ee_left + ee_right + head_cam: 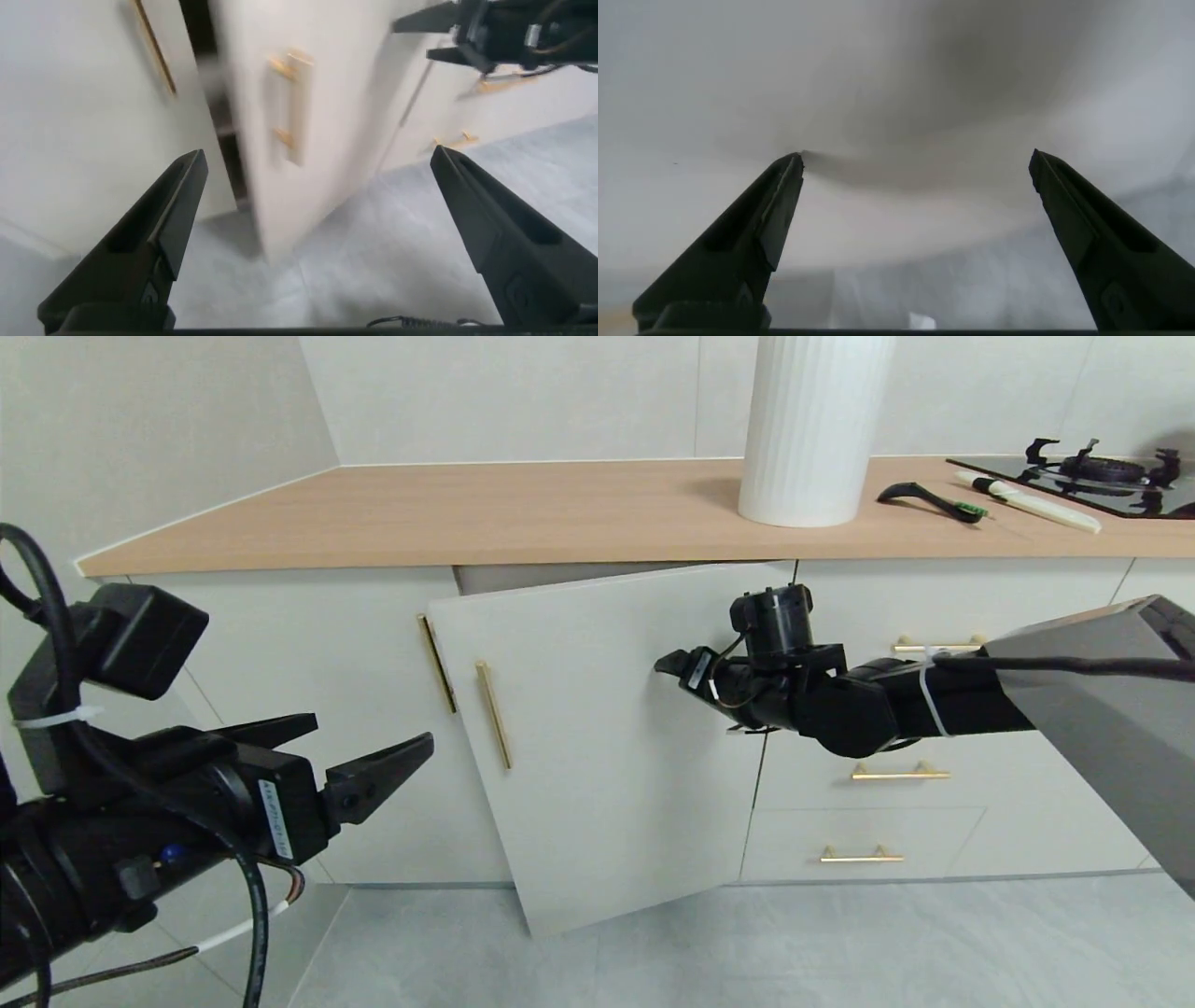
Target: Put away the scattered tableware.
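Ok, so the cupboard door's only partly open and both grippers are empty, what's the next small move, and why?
Probably push the cabinet door shut with the right gripper: the left one is open, near the gold handle on the door's free edge, while the open right gripper faces the door's front, where a push would shut it. The black utensil lies on the counter.

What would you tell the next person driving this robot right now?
Left tool: open, empty, low in front of the left cabinets.
Right tool: open, empty, close to the front face of the cabinet door.
Things: a black utensil and a white utensil lie on the counter beside the stove.
Done: the cabinet door stands partly open.
Left: push the cabinet door shut.
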`<state>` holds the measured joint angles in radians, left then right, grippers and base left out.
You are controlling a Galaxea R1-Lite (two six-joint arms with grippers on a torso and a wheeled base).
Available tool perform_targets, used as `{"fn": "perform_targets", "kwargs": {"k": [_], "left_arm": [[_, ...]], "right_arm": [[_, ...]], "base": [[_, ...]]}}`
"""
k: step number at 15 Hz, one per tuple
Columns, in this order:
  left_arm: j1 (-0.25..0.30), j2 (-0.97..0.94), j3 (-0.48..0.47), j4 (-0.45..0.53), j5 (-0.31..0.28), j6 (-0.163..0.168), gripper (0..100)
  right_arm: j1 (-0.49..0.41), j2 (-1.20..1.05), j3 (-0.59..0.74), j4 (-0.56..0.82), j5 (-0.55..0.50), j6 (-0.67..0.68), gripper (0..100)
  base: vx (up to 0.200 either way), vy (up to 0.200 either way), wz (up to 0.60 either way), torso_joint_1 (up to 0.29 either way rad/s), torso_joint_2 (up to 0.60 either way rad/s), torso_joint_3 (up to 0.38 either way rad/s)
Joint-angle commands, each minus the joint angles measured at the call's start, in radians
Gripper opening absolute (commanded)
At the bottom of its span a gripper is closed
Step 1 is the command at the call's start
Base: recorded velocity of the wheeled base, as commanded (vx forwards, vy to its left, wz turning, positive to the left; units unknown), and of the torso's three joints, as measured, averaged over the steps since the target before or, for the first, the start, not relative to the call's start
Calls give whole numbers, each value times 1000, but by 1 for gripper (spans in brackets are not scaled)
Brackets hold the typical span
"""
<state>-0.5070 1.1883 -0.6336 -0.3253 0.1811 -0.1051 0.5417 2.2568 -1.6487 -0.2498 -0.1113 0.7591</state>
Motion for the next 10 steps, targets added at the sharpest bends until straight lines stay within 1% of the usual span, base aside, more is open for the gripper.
{"fn": "perform_targets", "kwargs": {"k": [1,3,4,10], "left_arm": [[-1,-15,0,-1,0,-1,100],[-1,-15,0,-1,0,-1,100],[-1,-15,0,-1,0,-1,100],[-1,-15,2,0,0,-1,100]], "right_arm": [[0,29,-43,4,-31,8,100],[-6,63,-111,6,-123,6,100],[-12,69,-129,6,-146,6,100],[-74,84,-187,7,-154,6,100]], "base": [[0,0,0,0,0,0],[0,0,0,0,0,0],[0,0,0,0,0,0],[0,0,0,0,0,0]]}}
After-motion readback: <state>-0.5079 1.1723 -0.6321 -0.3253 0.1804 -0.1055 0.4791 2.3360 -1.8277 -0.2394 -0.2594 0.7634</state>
